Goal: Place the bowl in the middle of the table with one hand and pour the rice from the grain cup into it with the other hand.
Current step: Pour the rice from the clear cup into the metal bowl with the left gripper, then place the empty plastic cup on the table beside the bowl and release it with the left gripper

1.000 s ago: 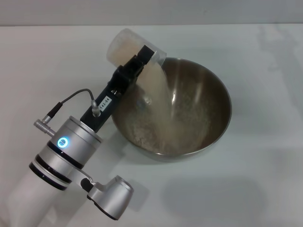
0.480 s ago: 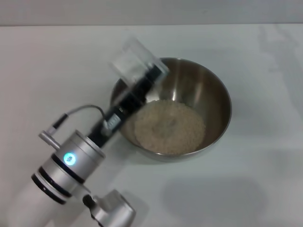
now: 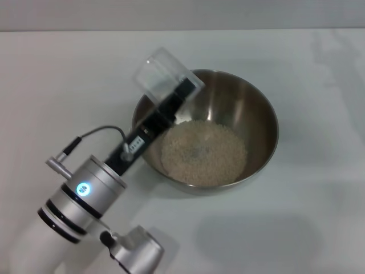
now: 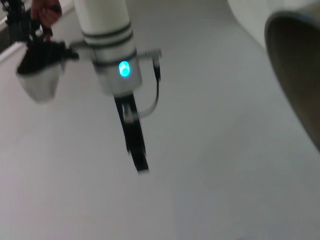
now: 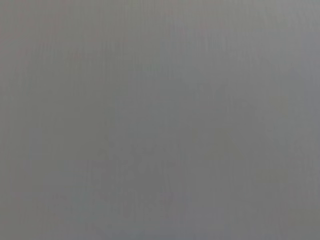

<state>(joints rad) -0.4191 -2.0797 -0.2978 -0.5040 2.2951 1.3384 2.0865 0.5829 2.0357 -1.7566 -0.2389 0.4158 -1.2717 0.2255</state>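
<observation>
The left gripper [image 3: 174,97] is clenched on the grain cup [image 3: 161,76], which is tipped over the far-left rim of the bowl [image 3: 259,108] with its open mouth facing the bowl so anything left would drop inside; the cup looks see-through and empty. The bowl sits about in the middle of the table [image 3: 57,85], and the rice [image 3: 203,151] lies in a heap in its bottom, so the pouring looks done. The right gripper does not show in the head view, and I cannot tell its state
</observation>
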